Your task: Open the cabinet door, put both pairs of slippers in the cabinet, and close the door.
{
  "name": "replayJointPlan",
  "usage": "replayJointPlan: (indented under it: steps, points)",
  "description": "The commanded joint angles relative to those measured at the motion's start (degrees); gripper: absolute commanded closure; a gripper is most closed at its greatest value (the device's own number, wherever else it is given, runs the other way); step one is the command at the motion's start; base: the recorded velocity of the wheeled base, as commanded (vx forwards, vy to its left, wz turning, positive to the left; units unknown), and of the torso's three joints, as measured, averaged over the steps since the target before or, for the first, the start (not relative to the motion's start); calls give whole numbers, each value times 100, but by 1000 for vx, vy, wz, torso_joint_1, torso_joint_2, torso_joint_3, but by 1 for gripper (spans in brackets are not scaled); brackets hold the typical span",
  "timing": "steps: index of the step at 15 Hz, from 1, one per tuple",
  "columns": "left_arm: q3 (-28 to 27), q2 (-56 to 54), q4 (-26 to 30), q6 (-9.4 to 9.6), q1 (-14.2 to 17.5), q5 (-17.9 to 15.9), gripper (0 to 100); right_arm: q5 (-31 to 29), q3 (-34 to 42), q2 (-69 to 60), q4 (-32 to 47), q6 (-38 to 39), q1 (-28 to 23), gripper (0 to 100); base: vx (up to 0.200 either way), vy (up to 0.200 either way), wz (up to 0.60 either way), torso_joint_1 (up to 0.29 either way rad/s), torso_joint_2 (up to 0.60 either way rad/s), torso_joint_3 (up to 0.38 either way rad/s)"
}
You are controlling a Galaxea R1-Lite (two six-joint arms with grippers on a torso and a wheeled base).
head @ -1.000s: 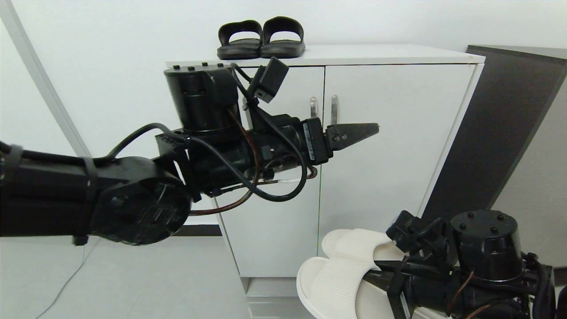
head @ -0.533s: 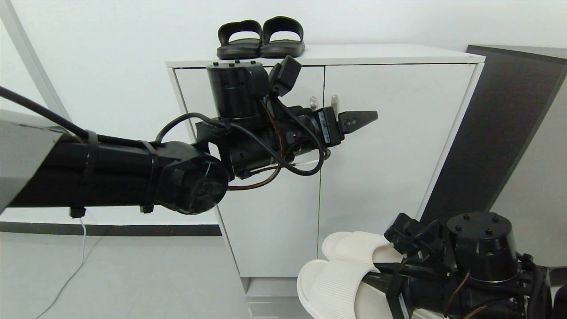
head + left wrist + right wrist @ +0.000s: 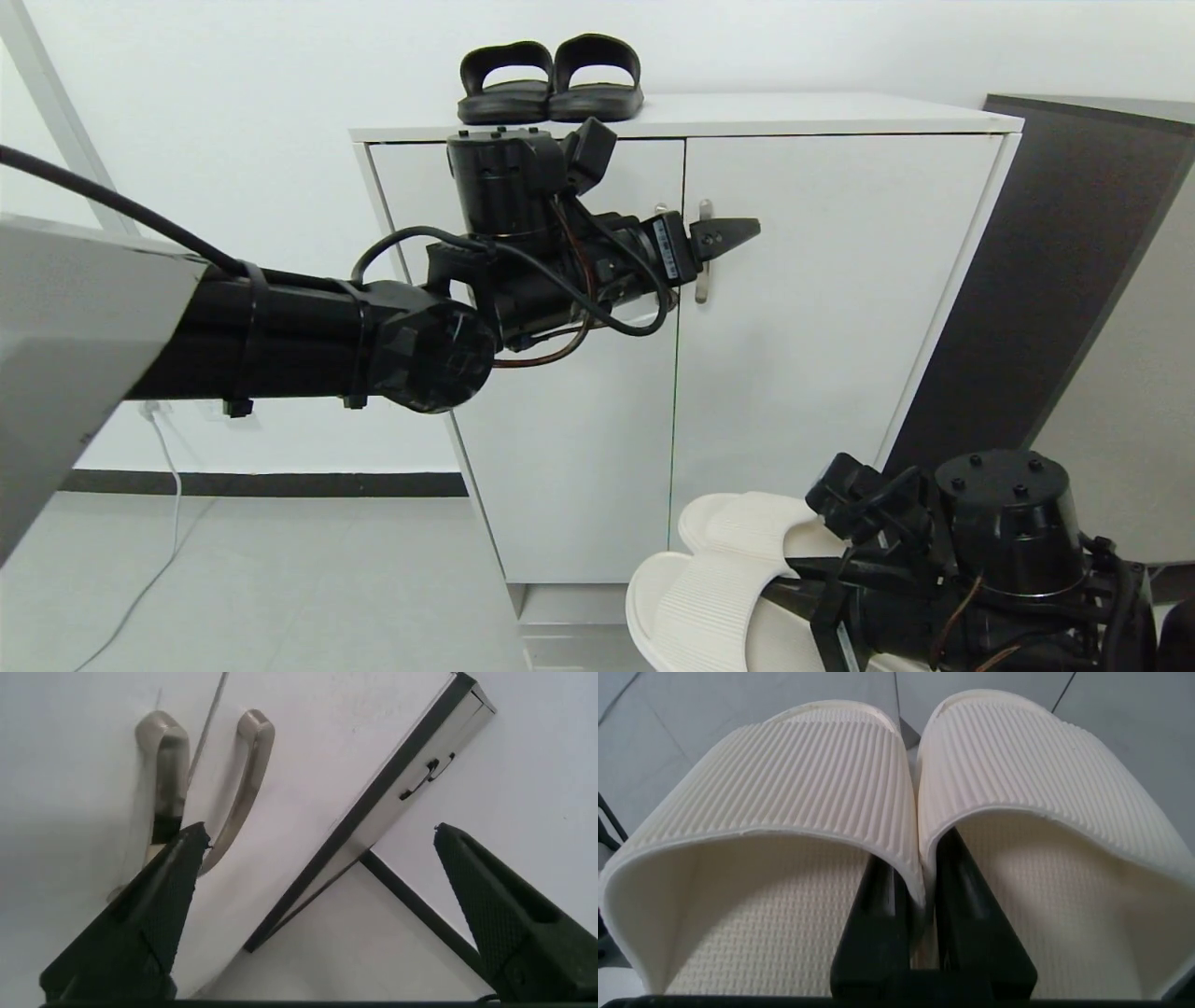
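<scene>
Down low on the right, the right gripper (image 3: 920, 891) has its fingers pressed together on the white slippers (image 3: 719, 569). It pinches the two inner strap edges, so the pair sits side by side, low in front of the cabinet (image 3: 822, 112). Further out, the left gripper (image 3: 726, 235) is level at handle height with its jaws spread wide. It's still short of the right door's handle (image 3: 702, 285). There's a white label (image 3: 665, 247) on its wrist, print too small to read. Both doors (image 3: 579, 420) are shut. Up top, a bit left of centre, the black slippers (image 3: 551, 84) rest side by side.
</scene>
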Motion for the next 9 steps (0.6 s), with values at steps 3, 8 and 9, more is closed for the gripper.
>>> replayJointPlan:
  steps: [3, 8, 9]
  points:
    - [-370, 317, 43, -3, 19, 12, 0, 6, 6, 44, -7, -2, 2, 100, 0, 0, 0, 0, 0, 0]
    - [-827, 615, 254, -3, 10, 12, 0, 6, 33, 62, -42, 7, -6, 100, 0, 0, 0, 0, 0, 0]
    - [-862, 633, 271, -3, 2, 12, 0, 6, 33, 62, -42, 7, -6, 100, 0, 0, 0, 0, 0, 0]
